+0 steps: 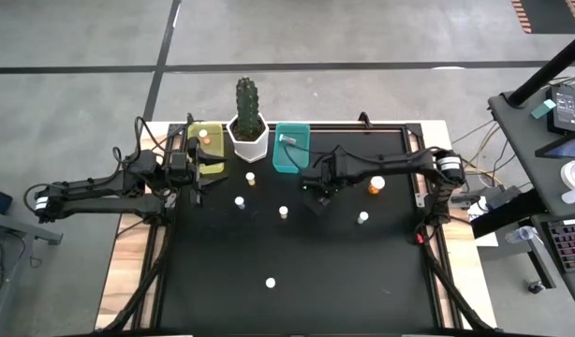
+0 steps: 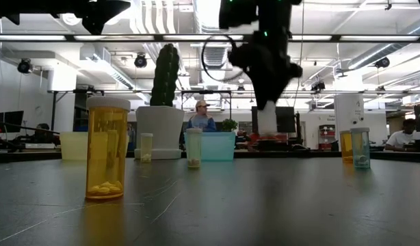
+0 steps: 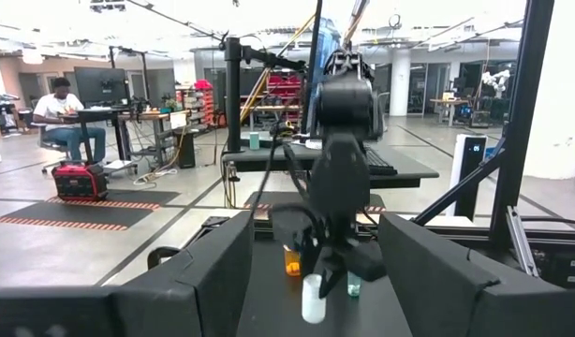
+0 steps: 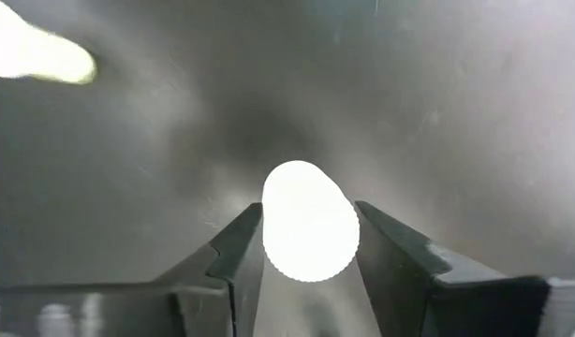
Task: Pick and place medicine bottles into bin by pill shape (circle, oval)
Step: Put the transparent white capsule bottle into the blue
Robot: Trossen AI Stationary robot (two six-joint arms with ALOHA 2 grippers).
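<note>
The right pincer (image 4: pixel 308 239) is clamped on a white-capped medicine bottle (image 4: pixel 309 220), lifted above the dark surface (image 1: pixel 297 271), just beside the teal bin (image 1: pixel 292 148). The left pincer (image 1: pixel 196 175) stands apart near the yellow bin (image 1: pixel 213 159).

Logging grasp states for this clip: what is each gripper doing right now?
Left gripper: open, empty, beside the yellow-green tub.
Right gripper: shut on a small white-capped medicine bottle, near the teal tub.

Black table (image 1: pixel 297 300) with scattered bottles (image 1: pixel 284 213)
</note>
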